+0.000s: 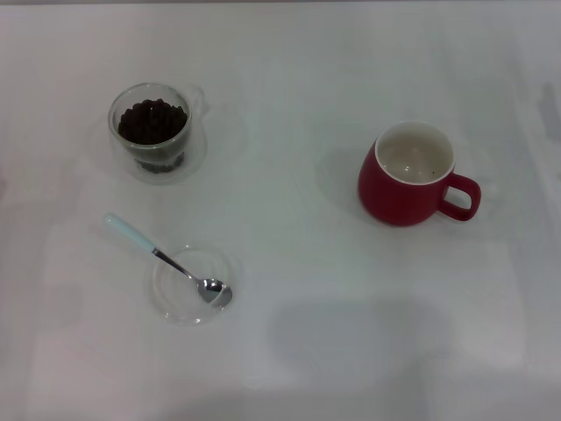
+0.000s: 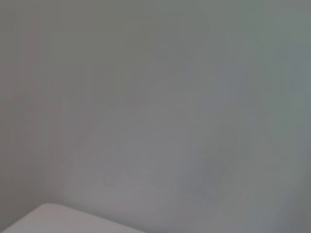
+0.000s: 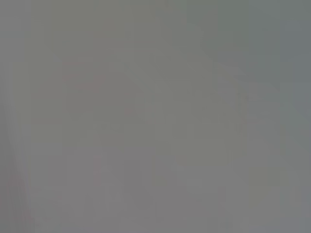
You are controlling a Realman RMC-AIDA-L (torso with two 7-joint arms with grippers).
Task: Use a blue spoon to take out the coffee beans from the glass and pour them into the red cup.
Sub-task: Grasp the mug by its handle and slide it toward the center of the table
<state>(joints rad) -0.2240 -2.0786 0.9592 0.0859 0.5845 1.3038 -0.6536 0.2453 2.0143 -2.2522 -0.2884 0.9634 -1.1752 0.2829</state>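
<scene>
On white table (image 1: 289,351): blue spoon (image 1: 166,260) lies untouched, bowl in shallow glass dish (image 1: 192,285), handle overhanging rim. Light, stiff, slippery; best grasped at handle. Neither gripper visible; their state cannot be told.

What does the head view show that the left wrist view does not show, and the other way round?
Only the head view shows the task things: the glass with the coffee beans, the red cup, and the blue spoon lying with its bowl in a shallow clear dish. Only the left wrist view shows a blank grey surface and a pale corner; what that corner is cannot be told. Both share this: no gripper is in sight.
</scene>
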